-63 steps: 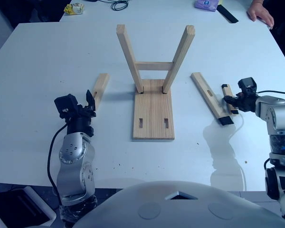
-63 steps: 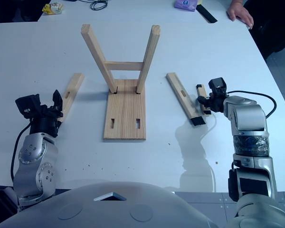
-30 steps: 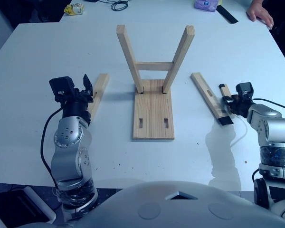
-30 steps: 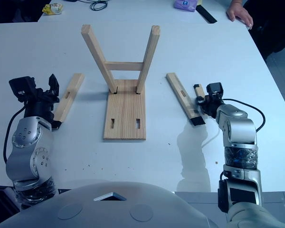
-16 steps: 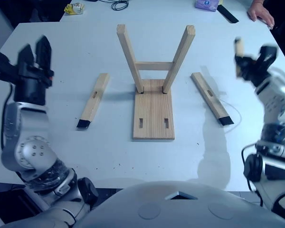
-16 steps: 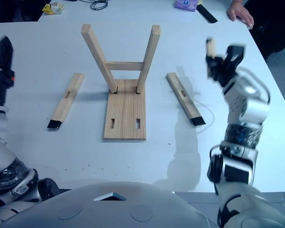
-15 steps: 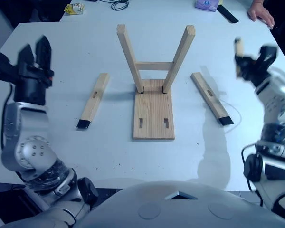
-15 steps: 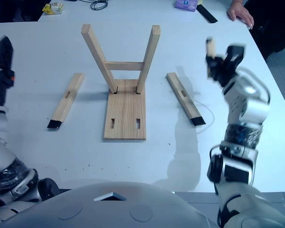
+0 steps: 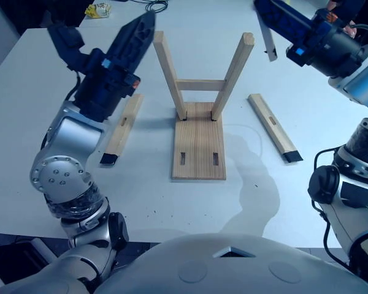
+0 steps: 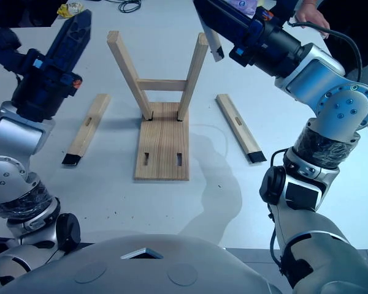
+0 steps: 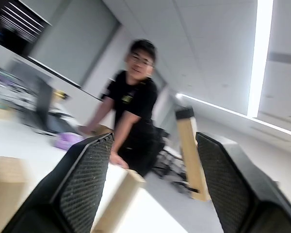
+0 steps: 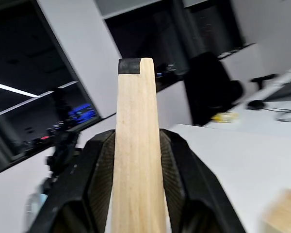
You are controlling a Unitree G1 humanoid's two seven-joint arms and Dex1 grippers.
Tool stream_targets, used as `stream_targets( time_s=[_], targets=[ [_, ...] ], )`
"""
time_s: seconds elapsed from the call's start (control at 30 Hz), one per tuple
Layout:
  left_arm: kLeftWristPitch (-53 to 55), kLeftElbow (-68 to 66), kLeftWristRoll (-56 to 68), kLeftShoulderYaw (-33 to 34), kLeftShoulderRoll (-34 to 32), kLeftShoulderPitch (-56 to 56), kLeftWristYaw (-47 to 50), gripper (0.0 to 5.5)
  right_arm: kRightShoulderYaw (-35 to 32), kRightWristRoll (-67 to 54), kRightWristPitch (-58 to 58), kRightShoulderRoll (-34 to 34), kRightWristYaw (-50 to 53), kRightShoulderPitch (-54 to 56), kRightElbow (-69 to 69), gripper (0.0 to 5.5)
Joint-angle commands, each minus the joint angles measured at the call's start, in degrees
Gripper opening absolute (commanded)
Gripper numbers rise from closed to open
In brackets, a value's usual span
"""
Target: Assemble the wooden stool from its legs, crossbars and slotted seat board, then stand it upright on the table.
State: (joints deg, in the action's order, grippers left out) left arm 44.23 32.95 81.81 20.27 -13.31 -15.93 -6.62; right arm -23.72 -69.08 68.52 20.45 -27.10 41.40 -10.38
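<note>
The slotted seat board (image 9: 198, 144) lies flat at the table's middle. Two legs (image 9: 168, 70) joined by a crossbar (image 9: 199, 84) stand in its far slots; the near slots are empty. One loose leg (image 9: 121, 127) lies left of the board and another (image 9: 274, 127) right of it. My right gripper (image 12: 137, 138) is raised high over the far right, shut on a short crossbar piece (image 9: 269, 44) with a black end. Held high above the left loose leg, my left gripper (image 11: 154, 137) is open with nothing between its fingers (image 11: 85, 189).
The white table (image 9: 49, 184) has bare room in front of the board and at both sides. A yellow packet (image 10: 67, 9) and cables lie at the far edge.
Both arms have risen from the table. The right one lifted the short crossbar piece from beside the right loose leg. The left one came up empty from beside the left leg.
</note>
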Motion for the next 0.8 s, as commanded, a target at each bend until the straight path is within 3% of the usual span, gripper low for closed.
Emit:
stream_targets(
  time_s=[0.03, 0.37, 0.8],
  targets=[
    [-1.34, 2.76, 9.00, -3.27, -0.17, 2.17, 3.29, 3.15, 1.89, -6.29, 1.15, -0.33, 1.16, 1.79, -1.12, 1.33],
    [-6.15, 6.05, 17.97, -12.05, -1.14, 2.32, 7.44, 3.15, 6.49, -14.65, 1.17, 0.87, 3.09, -0.48, -2.12, 1.33],
    [-7.00, 6.16, 19.26, -13.82, -6.97, 2.89, -1.04, 3.15, 11.23, -23.71, 1.39, 6.27, 1.00, -3.36, -1.35, 1.33]
  ],
)
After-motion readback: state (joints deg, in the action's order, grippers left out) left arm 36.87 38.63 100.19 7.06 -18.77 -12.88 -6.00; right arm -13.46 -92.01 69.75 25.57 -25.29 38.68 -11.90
